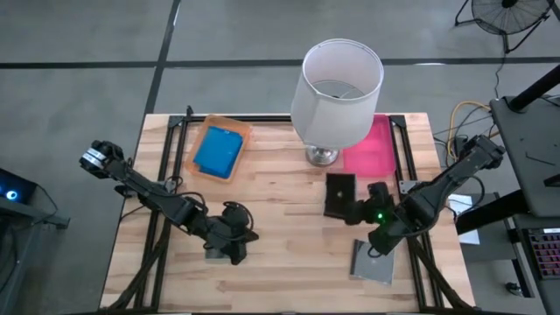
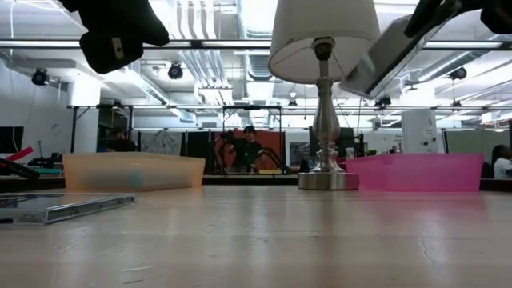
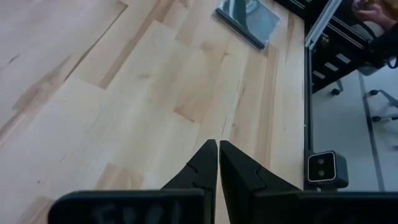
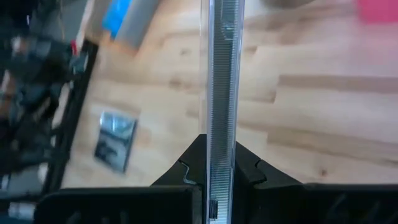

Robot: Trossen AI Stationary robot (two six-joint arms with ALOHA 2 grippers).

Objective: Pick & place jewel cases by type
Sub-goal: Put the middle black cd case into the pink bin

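Note:
My right gripper (image 1: 354, 211) is shut on a dark square jewel case (image 1: 339, 194), raised above the table's middle right, near the lamp. A clear-grey case (image 1: 372, 262) lies flat near the table's front right. Another grey case (image 2: 64, 206) lies flat at the front left, partly under my left gripper (image 1: 248, 234), which hangs shut above the wood and touches nothing. Bright blue cases (image 1: 218, 151) lie in the orange tray (image 1: 198, 140) at the far left. The pink tray (image 1: 372, 149) stands at the far right. My right gripper pinches the dark case between its two fingers at one edge (image 4: 221, 146), the end nearest the arm. The fingers come slanting down from the table's near right side. The case sticks out beyond them, lifted clear of the table and tilted (image 2: 384, 52).
A lamp with a white shade (image 1: 341, 83) stands on a metal base (image 1: 321, 156) between the two trays at the far middle. Black frame rails (image 1: 407, 166) run along the table's sides. Bare wood lies between the two arms.

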